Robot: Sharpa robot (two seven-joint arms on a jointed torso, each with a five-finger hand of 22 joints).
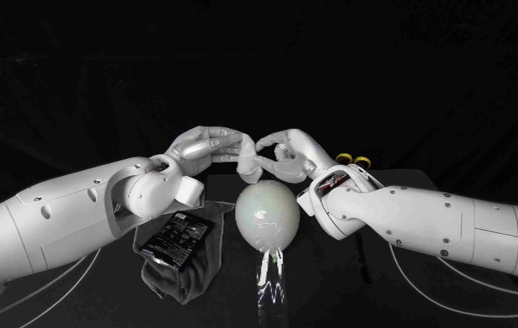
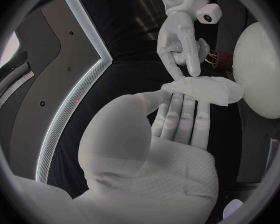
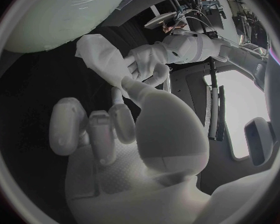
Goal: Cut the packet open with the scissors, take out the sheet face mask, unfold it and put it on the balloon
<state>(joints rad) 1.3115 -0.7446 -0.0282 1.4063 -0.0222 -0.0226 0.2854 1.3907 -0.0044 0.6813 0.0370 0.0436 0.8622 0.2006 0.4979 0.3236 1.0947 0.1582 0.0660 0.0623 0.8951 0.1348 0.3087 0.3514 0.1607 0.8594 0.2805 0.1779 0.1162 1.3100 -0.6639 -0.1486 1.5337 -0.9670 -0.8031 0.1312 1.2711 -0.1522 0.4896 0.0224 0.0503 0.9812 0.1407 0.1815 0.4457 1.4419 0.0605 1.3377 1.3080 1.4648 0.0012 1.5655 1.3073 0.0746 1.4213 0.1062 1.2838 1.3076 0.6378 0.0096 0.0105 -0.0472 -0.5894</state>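
Observation:
The white sheet mask (image 1: 251,165), still folded into a thick strip, hangs between my two hands just above the pale balloon (image 1: 266,214). My left hand (image 1: 203,147) pinches one end of it; in the left wrist view the mask (image 2: 205,90) lies across that hand's fingertips (image 2: 177,114). My right hand (image 1: 290,148) is at the same end, and its fingers reach the mask (image 3: 102,59) in the right wrist view. The opened black packet (image 1: 176,238) lies on the table to the left of the balloon. Yellow-handled scissors (image 1: 353,159) lie behind my right arm.
A dark grey cloth (image 1: 178,275) lies under the packet. A pale ribbon (image 1: 270,268) trails from the balloon's near end. My forearms flank the balloon on both sides.

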